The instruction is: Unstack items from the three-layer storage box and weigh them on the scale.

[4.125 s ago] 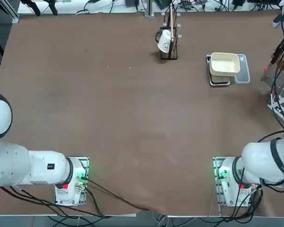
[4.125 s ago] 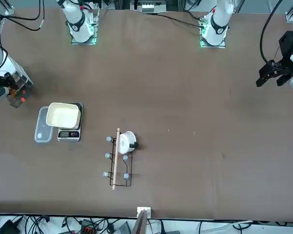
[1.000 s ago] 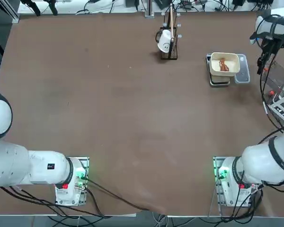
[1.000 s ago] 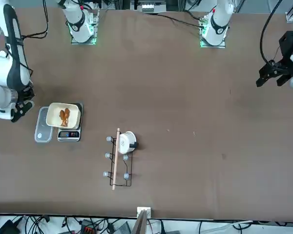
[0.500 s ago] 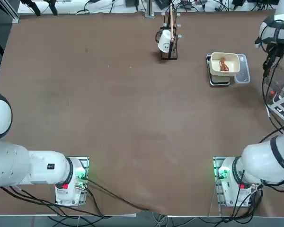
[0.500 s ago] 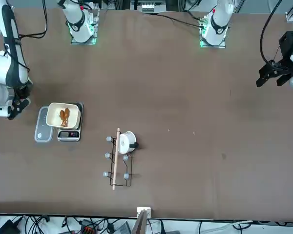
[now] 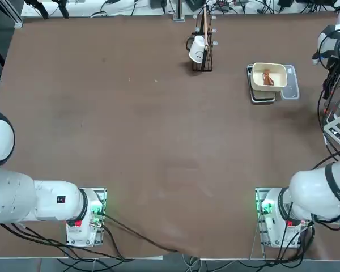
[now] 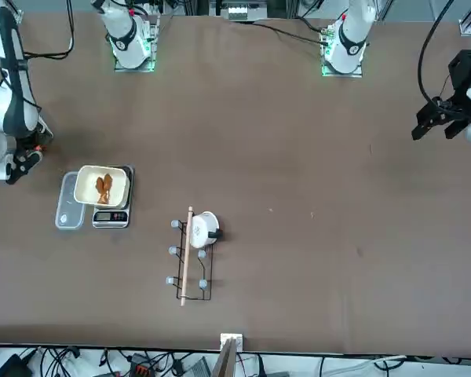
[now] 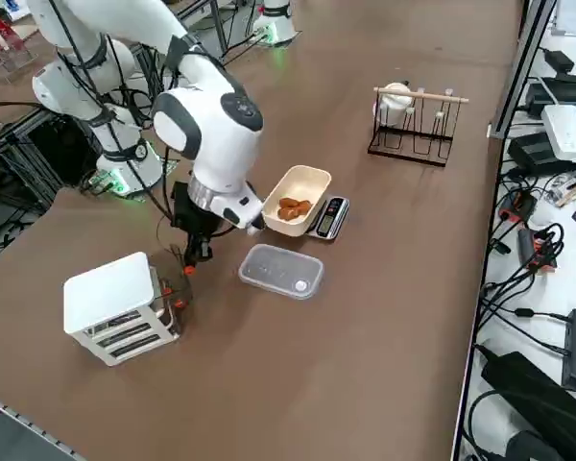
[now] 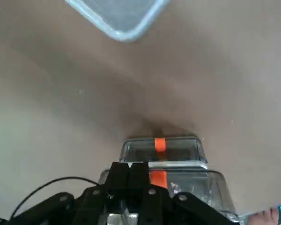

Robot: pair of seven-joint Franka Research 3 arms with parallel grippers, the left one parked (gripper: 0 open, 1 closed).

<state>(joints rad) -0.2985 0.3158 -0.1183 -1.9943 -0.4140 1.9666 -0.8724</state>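
Right side view shows the right hand [image 9: 194, 252] hanging with its fingers pressed together and empty above the brown tabletop [image 9: 384, 288], between the three-layer storage box [image 9: 115, 307] and the clear lid [image 9: 280, 272]. A reddish-brown lumpy item [image 9: 291, 206] lies in the cream bowl [image 9: 312, 180], which sits on the scale [image 9: 330, 217], well apart from the box. From overhead, the scale [image 7: 263, 97] stands at the far right of the tabletop, near a black wire stand with a white cup [image 7: 198, 50]
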